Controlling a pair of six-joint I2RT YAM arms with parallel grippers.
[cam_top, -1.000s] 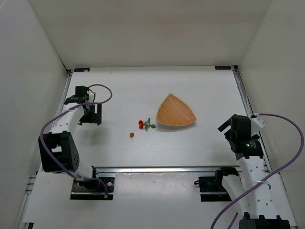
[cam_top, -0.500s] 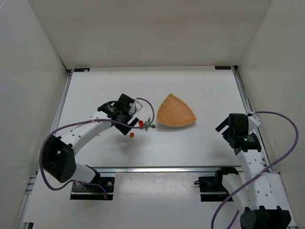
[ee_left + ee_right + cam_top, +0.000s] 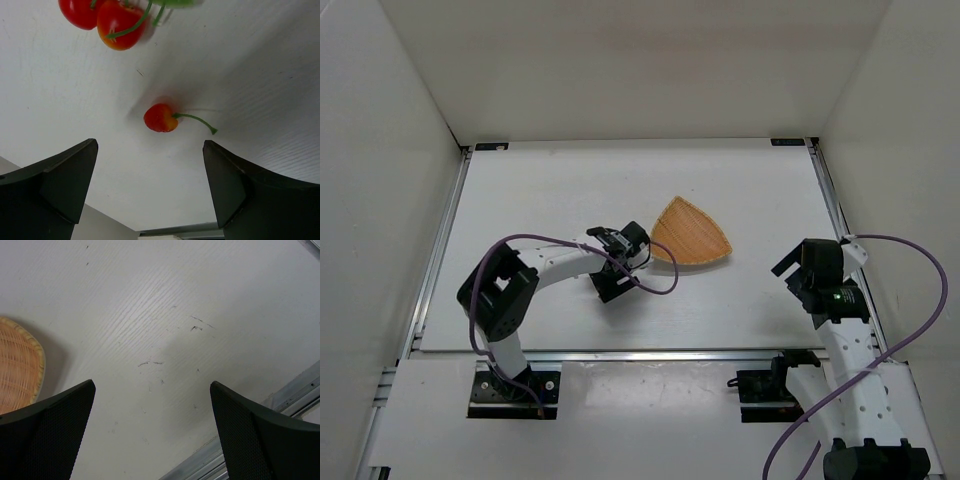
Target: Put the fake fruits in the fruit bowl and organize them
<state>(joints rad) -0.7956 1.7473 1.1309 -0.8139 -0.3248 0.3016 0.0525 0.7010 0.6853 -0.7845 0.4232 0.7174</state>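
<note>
Left claw hangs wide open over the single cherry. Centre on the fruit, not its stem, then pinch gently.

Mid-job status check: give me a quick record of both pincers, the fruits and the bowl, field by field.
left pincer: open, above the single cherry, not gripping it
right pincer: open, holding nothing, over the table near the bowl
single cherry: lying on the table, stem attached, outside the bowl
berry cluster: on the table just beyond the cherry
bowl: no fruit seen inside
</note>
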